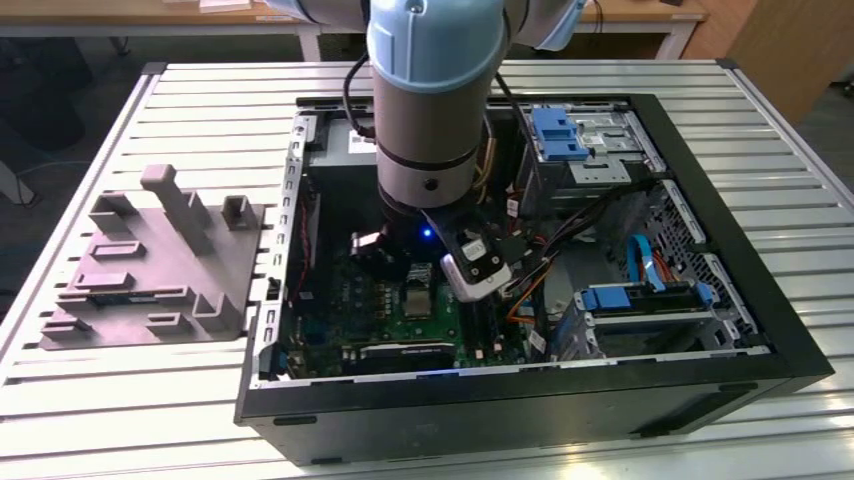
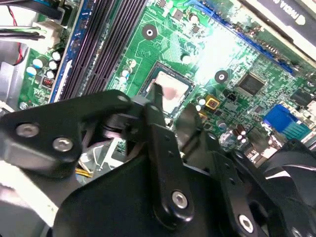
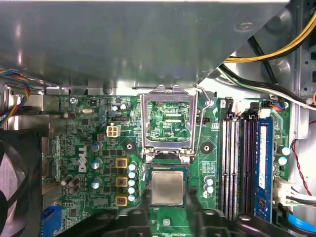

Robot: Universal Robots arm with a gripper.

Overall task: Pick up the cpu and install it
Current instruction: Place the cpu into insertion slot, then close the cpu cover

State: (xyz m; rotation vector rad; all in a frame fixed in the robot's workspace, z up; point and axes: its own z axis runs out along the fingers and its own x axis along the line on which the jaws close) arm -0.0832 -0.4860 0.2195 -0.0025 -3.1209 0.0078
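The cpu [image 3: 167,187], a small silvery square with a paler border, lies flat in the motherboard socket; it also appears in the second wrist view as the cpu [image 2: 173,89] and in the exterior view as the cpu [image 1: 418,300]. The silver socket frame [image 3: 168,121] stands flipped open beside it. My gripper [image 3: 168,198] hovers directly over the chip, with one dark finger on each side and a small gap to the chip's edges. In the second wrist view the gripper [image 2: 173,103] is open, and one of its fingertips [image 2: 156,91] sits just beside the cpu's edge.
The arm reaches down into an open black PC case [image 1: 747,330] on a slatted metal table. A grey plastic fixture [image 1: 147,270] stands at the exterior view's left. Memory slots [image 3: 237,163], cables [image 3: 276,49] and a fan [image 3: 10,187] crowd the socket.
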